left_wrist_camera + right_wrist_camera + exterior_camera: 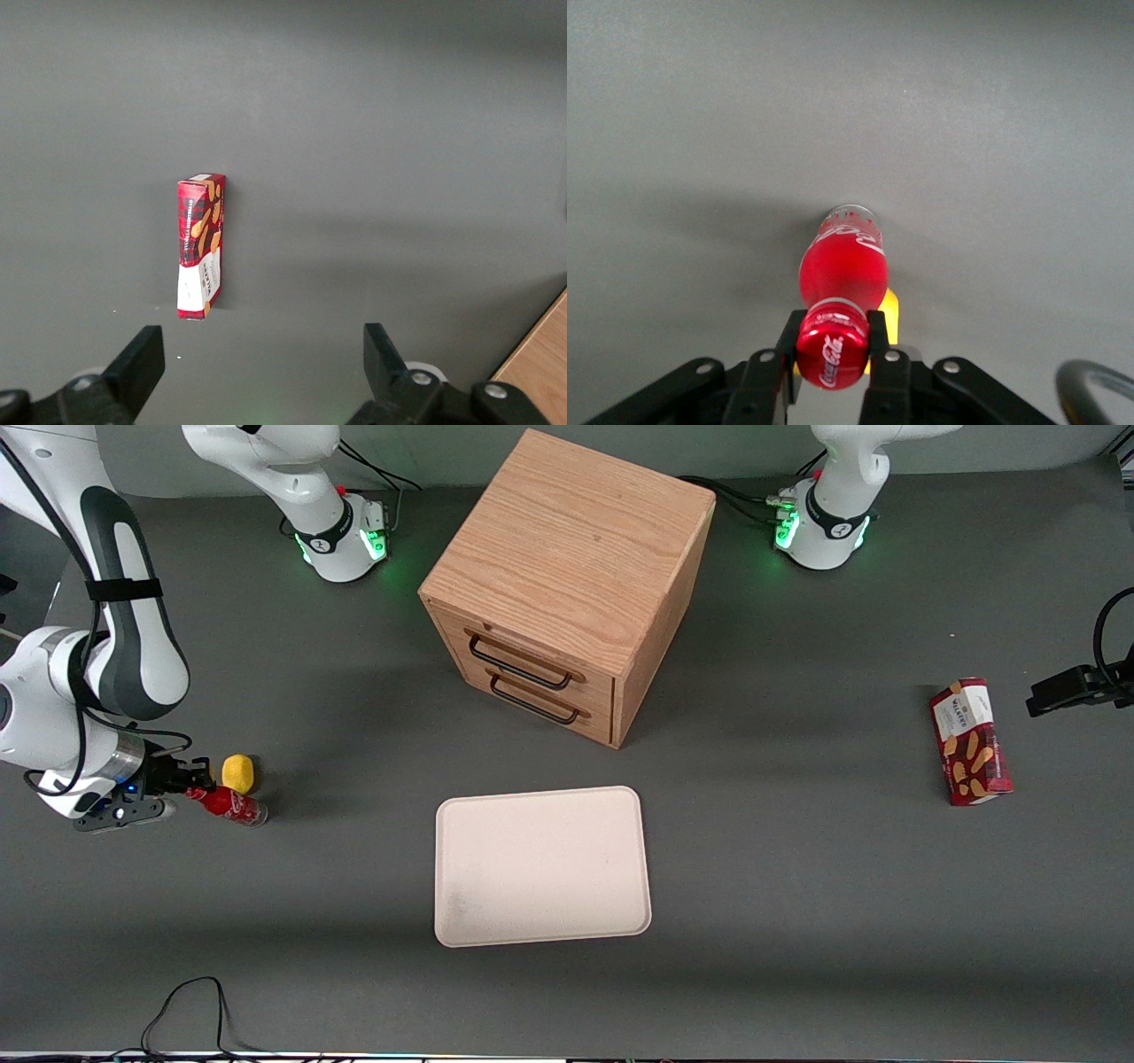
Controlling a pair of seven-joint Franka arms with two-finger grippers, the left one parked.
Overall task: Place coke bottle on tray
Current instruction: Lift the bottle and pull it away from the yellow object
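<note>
The tool (182, 779) is pinching the coke bottle (226, 805) by its red cap, with one finger (879, 341) on each side. The bottle is sitting at the working arm's end of the desk (797, 868). It is leaning over, and its clear base looks like it is touching the desk or sitting just above it; I cannot tell which. A yellow lump (239, 772) is sitting just beside the bottle, a bit farther from the front camera.

The bottle is looking small and light, so lifting it should be easy. It seems hard and smooth, so it may slip or swing when held only by the cap. A hold lower down on the red body might be steadier.

The tray (542, 865) is lying flat in the middle of the desk, well apart from the bottle. Its rim is low, so the bottle needs only a little lift to get over it. The desk between them is bare. The wooden drawer cabinet (567, 584) and the red snack box (970, 741) are standing well out of the way.
</note>
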